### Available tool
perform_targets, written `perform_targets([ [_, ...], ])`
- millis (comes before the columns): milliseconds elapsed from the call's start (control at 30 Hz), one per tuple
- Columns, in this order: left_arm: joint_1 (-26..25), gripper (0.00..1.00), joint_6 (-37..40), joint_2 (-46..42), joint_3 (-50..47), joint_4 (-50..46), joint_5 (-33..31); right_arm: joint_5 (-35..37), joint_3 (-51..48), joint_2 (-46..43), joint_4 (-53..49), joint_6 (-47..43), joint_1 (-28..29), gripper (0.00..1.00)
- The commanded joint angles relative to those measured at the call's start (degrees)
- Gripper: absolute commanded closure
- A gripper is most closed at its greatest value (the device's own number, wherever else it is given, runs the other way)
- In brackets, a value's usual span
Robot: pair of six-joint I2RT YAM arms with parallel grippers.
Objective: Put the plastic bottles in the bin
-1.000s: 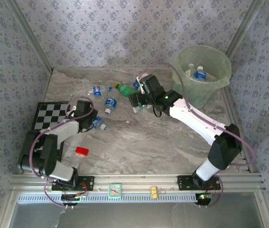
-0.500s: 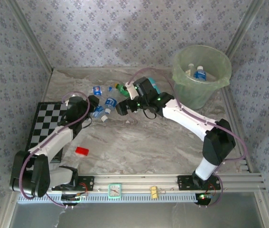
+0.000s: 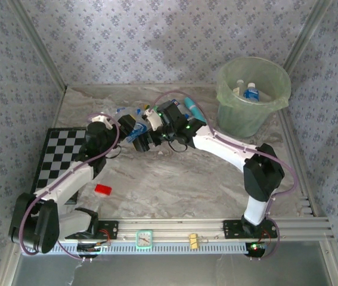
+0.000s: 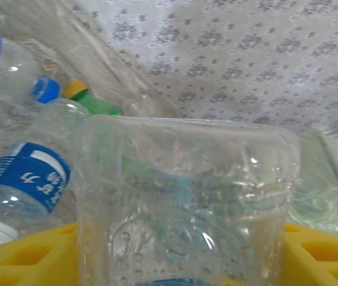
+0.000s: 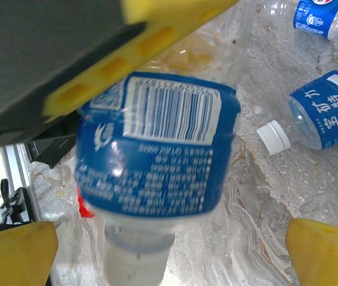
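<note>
- Left tool [image 4: 180, 262] grips a clear, blue-labelled plastic bottle [image 5: 157, 155] at 11 o'clock above the marbled surface [image 3: 174, 179].
- Right tool [image 5: 169, 250] gapes wide around that bottle; this looks like a handover.
- The next move likely calls for it to clamp on, then carry the bottle to the round, translucent pale green bin [image 3: 238, 116] at 1 o'clock.

Bare marble table [image 3: 180, 179] near centre and right; bottles [image 3: 123, 113], red block [image 3: 102, 190] cluttering the left.

The bottle [image 4: 183, 196] is clear, glossy plastic with a glossy printed label [image 5: 157, 155]. The worktop [image 3: 174, 179] is smooth, marbled, stone-look. The bin [image 3: 243, 116] is translucent plastic.
</note>
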Motion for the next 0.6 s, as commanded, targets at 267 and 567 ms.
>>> perform_targets([
  [267, -2.7, 0.32, -2.5, -1.0, -1.7, 5.8, 0.8, 0.1, 2.8, 2.5, 1.7, 1.6, 0.3, 0.03],
  [567, -3.8, 0.30, -6.4, -0.1, -3.1, 9.5, 0.1, -1.4, 2.5, 4.0, 3.3, 2.9, 0.5, 0.12],
])
